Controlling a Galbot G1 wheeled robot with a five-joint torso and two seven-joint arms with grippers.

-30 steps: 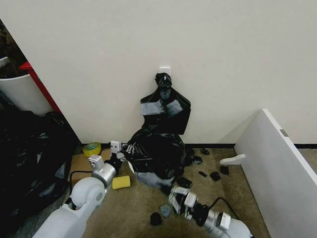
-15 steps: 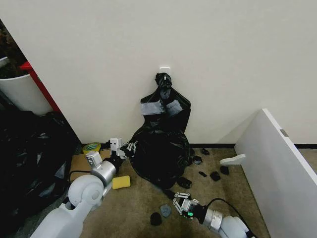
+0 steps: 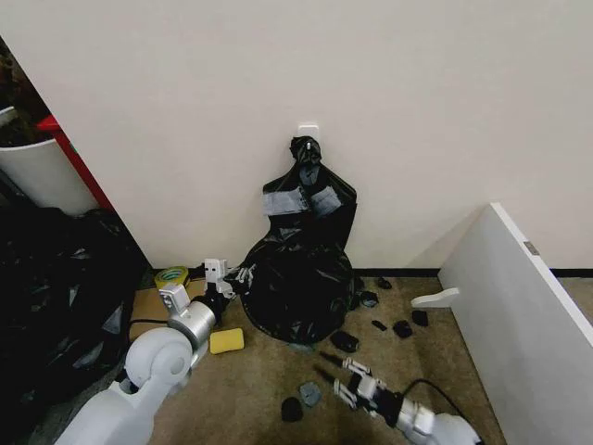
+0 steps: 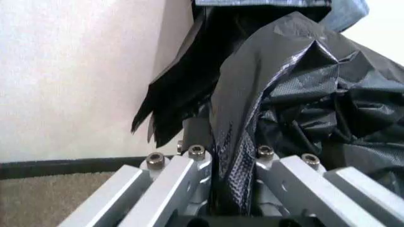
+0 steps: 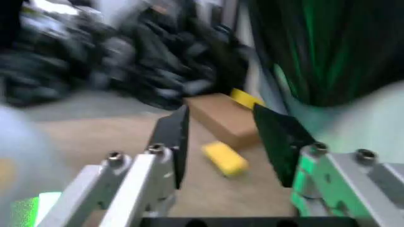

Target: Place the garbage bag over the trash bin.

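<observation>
Glossy black garbage bag point(image 3: 298, 292) against wall

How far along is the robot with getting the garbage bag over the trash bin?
Not done yet: the garbage bag drapes the whole bin, hem nearly down to the carpet. In hand: the left gripper is shut on a fold of the bag at its side, film pinched between the jaws in the left wrist view. The right gripper hangs open, low above the carpet, apart from the bag. Still to do: finishing the fit of the bag, then letting go.

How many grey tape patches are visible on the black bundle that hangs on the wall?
2. Both sit on the upper part of the black bundle, below its knot: one grey tape patch toward the robot's left, the other toward its right. More may be hidden in the folds.
</observation>
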